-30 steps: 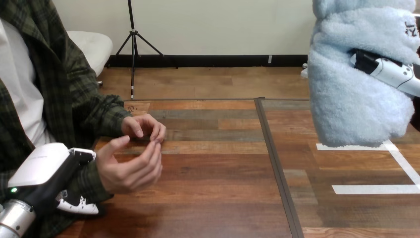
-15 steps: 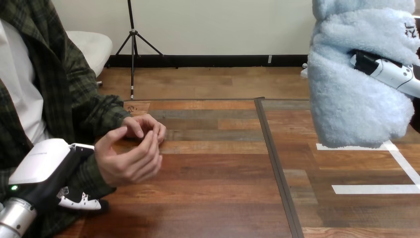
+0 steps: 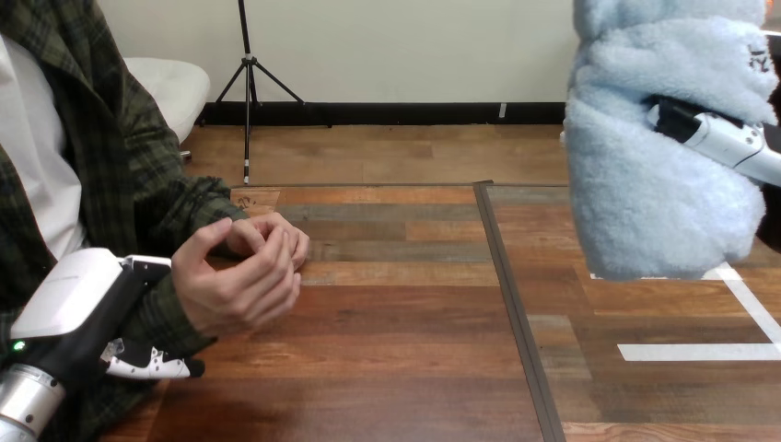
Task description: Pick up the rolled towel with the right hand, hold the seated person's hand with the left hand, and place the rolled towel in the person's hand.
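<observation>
The rolled towel [image 3: 658, 184] is a fluffy light-blue bundle held high at the upper right, above the table. My right hand [image 3: 714, 135] is shut on it, one finger lying across its front. At the lower left, my left hand [image 3: 78, 304] grips the person's wrist: one finger [image 3: 147, 267] lies over the green sleeve and others [image 3: 152, 366] curl under it. The person's nearer hand [image 3: 235, 290] is lifted with its fingers curled, close to their other hand [image 3: 272, 235], which rests on the table.
A dark seam [image 3: 511, 304] runs front to back down the wooden table [image 3: 396, 350]. White tape strips [image 3: 700, 351] mark the right part under the towel. The person's torso and arm fill the left edge.
The person's nearer hand has risen and drawn back toward their other hand, with my left hand following it. The towel in my right hand has shifted slightly left.
</observation>
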Tool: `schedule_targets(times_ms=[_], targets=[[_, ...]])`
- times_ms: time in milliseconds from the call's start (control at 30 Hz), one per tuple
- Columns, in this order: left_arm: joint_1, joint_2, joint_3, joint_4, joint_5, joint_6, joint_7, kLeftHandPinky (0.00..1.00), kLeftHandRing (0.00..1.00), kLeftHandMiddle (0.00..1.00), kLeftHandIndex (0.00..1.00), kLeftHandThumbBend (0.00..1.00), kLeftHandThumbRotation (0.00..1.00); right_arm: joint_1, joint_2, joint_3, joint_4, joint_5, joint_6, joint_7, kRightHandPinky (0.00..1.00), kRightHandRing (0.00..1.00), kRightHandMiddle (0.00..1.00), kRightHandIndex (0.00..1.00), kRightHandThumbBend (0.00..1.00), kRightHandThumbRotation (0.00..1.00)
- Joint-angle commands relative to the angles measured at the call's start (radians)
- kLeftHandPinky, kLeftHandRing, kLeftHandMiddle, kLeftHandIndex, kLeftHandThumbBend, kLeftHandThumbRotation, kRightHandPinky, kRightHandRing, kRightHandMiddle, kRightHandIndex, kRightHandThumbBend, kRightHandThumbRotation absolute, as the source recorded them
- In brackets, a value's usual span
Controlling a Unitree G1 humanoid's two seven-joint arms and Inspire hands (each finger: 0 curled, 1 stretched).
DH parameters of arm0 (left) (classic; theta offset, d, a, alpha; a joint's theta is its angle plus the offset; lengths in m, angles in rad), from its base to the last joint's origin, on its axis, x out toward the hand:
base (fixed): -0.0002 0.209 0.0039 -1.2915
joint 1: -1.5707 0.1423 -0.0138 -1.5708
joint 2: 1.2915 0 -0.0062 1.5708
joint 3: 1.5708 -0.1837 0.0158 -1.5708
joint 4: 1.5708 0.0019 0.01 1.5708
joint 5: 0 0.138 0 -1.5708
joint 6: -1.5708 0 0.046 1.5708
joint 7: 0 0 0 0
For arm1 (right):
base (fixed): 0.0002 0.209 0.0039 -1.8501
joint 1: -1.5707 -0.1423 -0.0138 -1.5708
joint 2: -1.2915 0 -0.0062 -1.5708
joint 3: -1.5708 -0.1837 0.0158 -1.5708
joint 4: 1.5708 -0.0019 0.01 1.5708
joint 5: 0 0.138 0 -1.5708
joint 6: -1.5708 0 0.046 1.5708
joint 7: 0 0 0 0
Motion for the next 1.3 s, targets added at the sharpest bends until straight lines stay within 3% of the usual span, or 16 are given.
schedule_targets(times_ms=[0, 300, 900, 1100, 1267], targets=[[-0.014, -0.01, 0.023, -0.064, -0.036, -0.017, -0.007, 0.37, 0.4, 0.46, 0.46, 0.94, 0.0, -0.059, 0.025, 0.009, 0.006, 0.007, -0.036, 0.02, 0.01, 0.05, 0.1, 0.09, 0.5, 0.0], [-0.002, -0.02, 0.03, -0.097, -0.068, -0.035, -0.018, 0.37, 0.4, 0.46, 0.46, 0.93, 0.0, -0.072, 0.04, 0.036, 0.071, -0.006, -0.075, 0.079, 0.01, 0.05, 0.09, 0.09, 0.47, 0.0], [0.052, -0.042, 0.064, -0.26, -0.116, 0.011, -0.089, 0.36, 0.41, 0.45, 0.45, 0.91, 0.0, -0.11, 0.078, 0.105, 0.159, -0.087, -0.123, 0.095, 0.0, 0.03, 0.08, 0.08, 0.51, 0.0], [0.062, -0.057, 0.073, -0.297, -0.14, 0.018, -0.114, 0.36, 0.4, 0.44, 0.44, 0.91, 0.0, -0.12, 0.089, 0.127, 0.154, -0.106, -0.104, 0.09, 0.0, 0.04, 0.08, 0.08, 0.49, 0.0], [0.069, -0.071, 0.083, -0.32, -0.143, 0.02, -0.127, 0.35, 0.4, 0.43, 0.44, 0.9, 0.0, -0.125, 0.105, 0.147, 0.132, -0.099, -0.056, 0.067, 0.0, 0.03, 0.07, 0.07, 0.44, 0.0]])
